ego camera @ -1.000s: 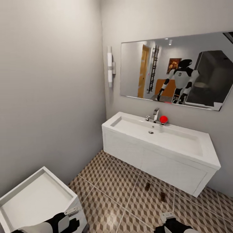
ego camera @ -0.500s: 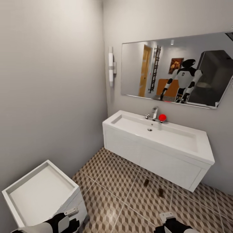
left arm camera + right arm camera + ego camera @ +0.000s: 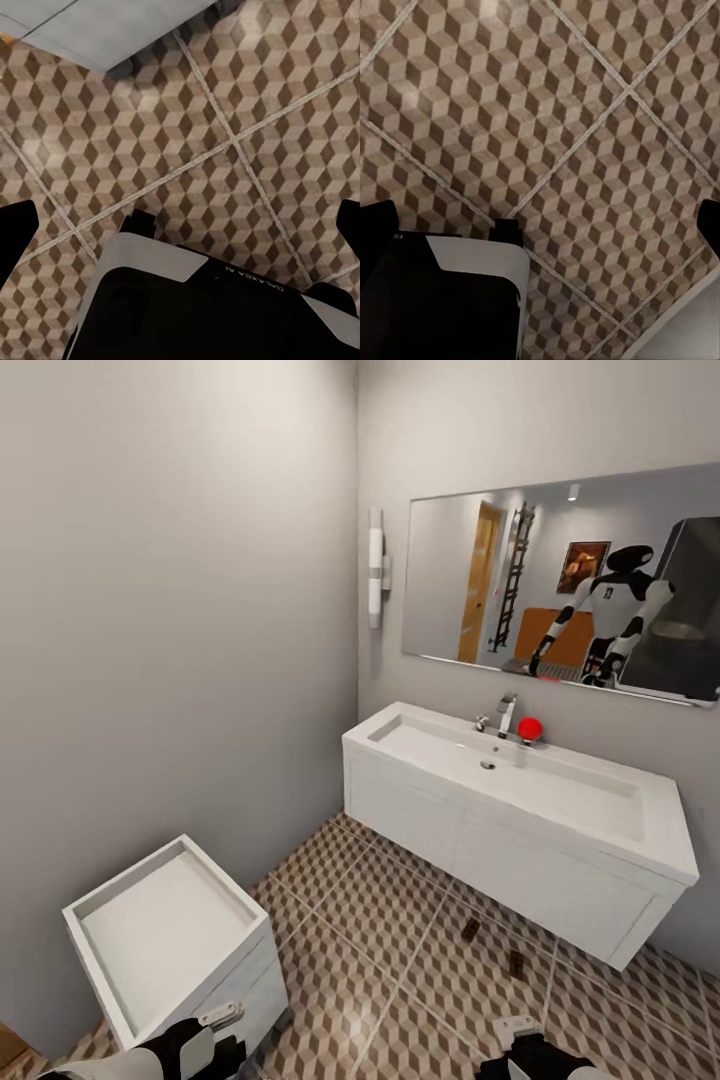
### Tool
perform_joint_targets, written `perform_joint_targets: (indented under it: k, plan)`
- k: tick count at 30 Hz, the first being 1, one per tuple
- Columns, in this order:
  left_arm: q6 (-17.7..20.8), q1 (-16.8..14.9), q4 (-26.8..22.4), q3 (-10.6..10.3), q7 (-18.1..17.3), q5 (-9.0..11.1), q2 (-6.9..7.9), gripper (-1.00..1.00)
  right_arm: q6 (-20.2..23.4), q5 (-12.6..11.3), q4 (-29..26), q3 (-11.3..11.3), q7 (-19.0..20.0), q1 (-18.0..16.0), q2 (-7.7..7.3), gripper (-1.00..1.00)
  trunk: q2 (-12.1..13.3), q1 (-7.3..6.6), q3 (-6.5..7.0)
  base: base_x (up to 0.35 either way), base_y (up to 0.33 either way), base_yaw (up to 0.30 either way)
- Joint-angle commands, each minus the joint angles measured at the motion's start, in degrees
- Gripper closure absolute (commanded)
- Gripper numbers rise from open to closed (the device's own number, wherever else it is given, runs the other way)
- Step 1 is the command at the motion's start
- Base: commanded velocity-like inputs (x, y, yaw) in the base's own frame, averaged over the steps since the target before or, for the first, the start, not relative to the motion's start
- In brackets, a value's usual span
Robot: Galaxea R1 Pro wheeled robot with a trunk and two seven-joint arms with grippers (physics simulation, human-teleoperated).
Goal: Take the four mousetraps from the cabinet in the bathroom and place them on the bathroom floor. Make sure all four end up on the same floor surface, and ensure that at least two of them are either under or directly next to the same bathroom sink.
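hanging low, left claw (image 3: 222, 1032), right claw (image 3: 520, 1040), both agape

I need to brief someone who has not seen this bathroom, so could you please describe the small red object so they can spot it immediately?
Look below the wide wall mirror to the white wall-hung bathroom sink. On its back ledge, just right of the chrome tap, sits a small round red object. It is the sole bright red item among white, grey and brown surroundings.
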Motion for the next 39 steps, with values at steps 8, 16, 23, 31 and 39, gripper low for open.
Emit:
perform_joint_targets:
  k: [8,16,23,31,39]
  plan:
    - [0.18,-0.07,0.04,-0.48,0.11,0.52,-0.03,-1.00,0.26,-0.03,-0.04,0.39,0.02,-0.04,-0.01,-1.00,-0.11,0.03,-0.01,-0.003,-0.002,0.081]
    - [0.18,-0.07,0.04,-0.48,0.11,0.53,-0.03,-1.00,0.26,-0.02,-0.04,0.41,-0.10,-0.04,-0.01,-1.00,-0.11,0.03,0.15,-0.031,0.000,0.144]
    - [0.23,-0.07,0.04,-0.48,0.11,0.53,-0.02,-1.00,0.26,-0.02,-0.04,0.40,-0.13,-0.04,-0.01,-1.00,-0.11,0.03,0.32,-0.229,0.000,0.239]
    - [0.22,-0.07,0.04,-0.48,0.11,0.51,-0.03,-1.00,0.26,-0.02,-0.04,0.39,-0.14,-0.04,-0.01,-1.00,-0.11,0.03,0.35,-0.250,0.000,0.119]
    - [0.23,-0.07,0.04,-0.48,0.11,0.52,-0.03,-1.00,0.26,-0.02,-0.04,0.46,-0.14,-0.04,-0.01,-1.00,-0.11,0.03,0.36,-0.065,0.000,0.152]
